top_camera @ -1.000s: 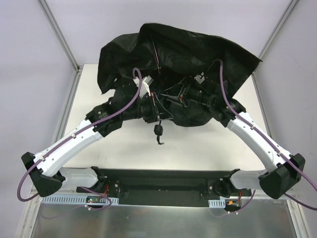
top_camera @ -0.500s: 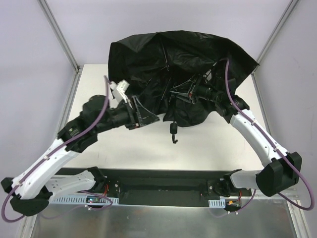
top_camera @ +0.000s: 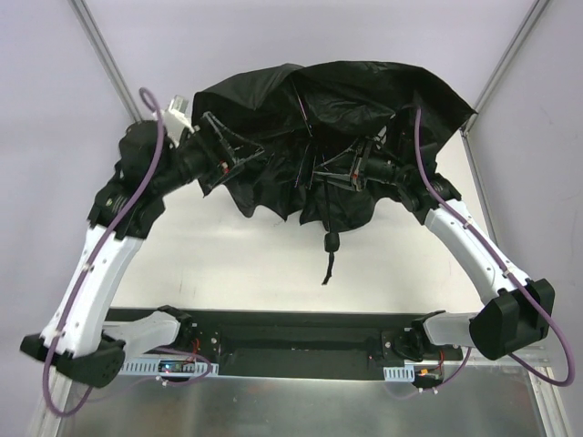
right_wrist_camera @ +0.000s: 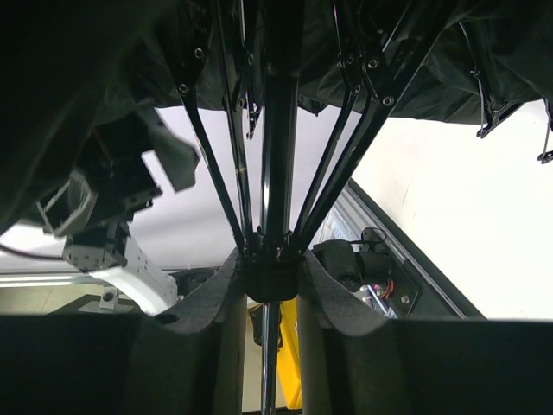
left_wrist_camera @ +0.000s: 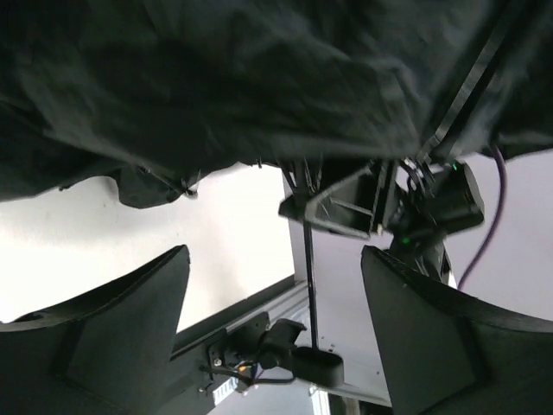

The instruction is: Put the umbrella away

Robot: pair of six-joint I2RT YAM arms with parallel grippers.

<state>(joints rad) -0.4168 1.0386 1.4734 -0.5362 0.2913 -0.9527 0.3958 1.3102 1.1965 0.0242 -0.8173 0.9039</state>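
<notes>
The black umbrella (top_camera: 351,96) hangs half spread above the back of the table, its ribs showing underneath. Its thin shaft points down toward me and ends in the small handle (top_camera: 332,243) with a cord loop. My right gripper (top_camera: 352,171) is under the canopy, shut on the umbrella's black runner (right_wrist_camera: 271,278), where the ribs meet round the shaft (right_wrist_camera: 270,354). My left gripper (top_camera: 239,157) is raised at the canopy's left edge, open, with nothing between its fingers. In the left wrist view the left gripper (left_wrist_camera: 275,255) frames the shaft (left_wrist_camera: 308,277) and handle (left_wrist_camera: 318,369) at a distance.
The white table (top_camera: 228,259) lies beneath the umbrella. Metal frame posts (top_camera: 109,68) rise at the back left and back right (top_camera: 506,64). A black base rail (top_camera: 301,332) with both arm mounts runs along the near edge.
My left gripper opened, let go near the shaft and swung up and left to the canopy's edge. The canopy spread wider and the handle dropped lower. The right gripper kept its hold.
</notes>
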